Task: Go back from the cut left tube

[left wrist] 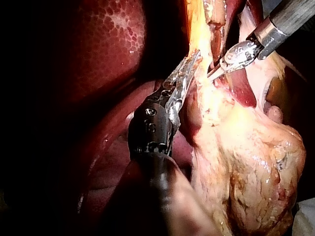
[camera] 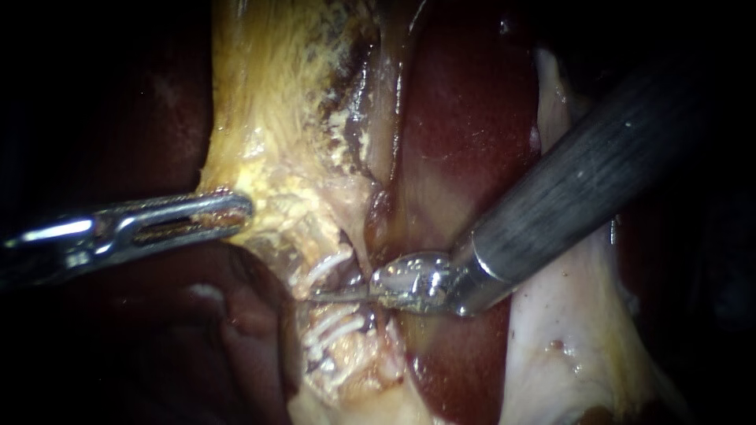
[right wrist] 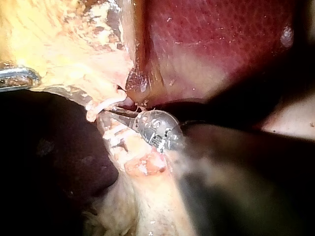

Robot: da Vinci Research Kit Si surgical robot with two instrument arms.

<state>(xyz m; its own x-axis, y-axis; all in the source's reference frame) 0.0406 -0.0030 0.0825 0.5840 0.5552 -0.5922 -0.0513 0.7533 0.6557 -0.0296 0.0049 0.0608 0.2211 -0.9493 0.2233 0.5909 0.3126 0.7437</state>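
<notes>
Right instrument [camera: 335, 296] comes in from upper right, its dark shaft crossing the liver [camera: 457, 118], with a shiny wrist just behind two thin blades. The blades lie together in a narrow point, nothing held between them. The blade tip sits in a gap in the clipped tube [camera: 358, 340], which looks parted there. The upper clip [camera: 324, 266] is just above the blades and the lower clips [camera: 335, 324] are just below, several white bands side by side. Blades are near both clip groups; can't tell if they touch either. A small dark hollow lies right beside the blades at the gap. Right wrist view shows the same: a thin dark blade ahead of the round wrist, pointing between one white clip on one side and a row of clips on the other, with pinkish tube tissue beside the wrist

Left instrument [camera: 230, 212] comes in from the left, slotted jaws closed on the edge of the yellow fatty tissue [camera: 268, 102]. The tissue is drawn out toward the jaws in a small peak. In the left wrist view the jaws pinch a yellow strand from two sides, and the right instrument's blades are just beyond them on the strand's far side. The left jaws are clear of the tube and clips, with yellow tissue between. Pale whitish tissue [camera: 567, 338] lies under the right shaft, beside the liver
</notes>
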